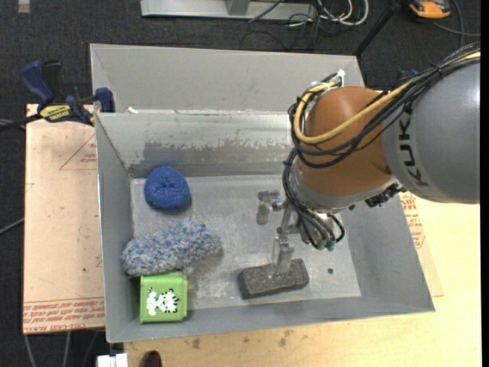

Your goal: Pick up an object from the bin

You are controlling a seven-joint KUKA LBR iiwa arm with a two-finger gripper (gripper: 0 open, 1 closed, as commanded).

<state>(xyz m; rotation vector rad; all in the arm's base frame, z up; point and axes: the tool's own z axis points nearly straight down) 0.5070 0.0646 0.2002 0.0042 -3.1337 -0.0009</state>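
Chunk of dark grey speckled stuff is the thing nearest the pincer in the camera view. It's a flat rectangular block with a rough, grainy top, kinda like a sponge or a bit of stone, can't say which. It lies flat on the bin floor, toward the front wall and a little right of the middle. Its long axis runs roughly left to right across the view, with the right end tipped slightly toward the back of the bin. The pincer hangs down from under the orange cover on the arm, which comes in from the right. It looks released: the two fingers stand apart with nothing gripped between them. The nearer finger comes down right at the top edge of the block and looks to be touching it or just about. The grey metal bin has three other things in it, all over on the left side and well apart from the block. A round blue scrubby ball sits toward the back. A fuzzy blue-grey lump lies in front of that. A small green box with a white picture on top sits in the front left corner, just beside the fuzzy lump.
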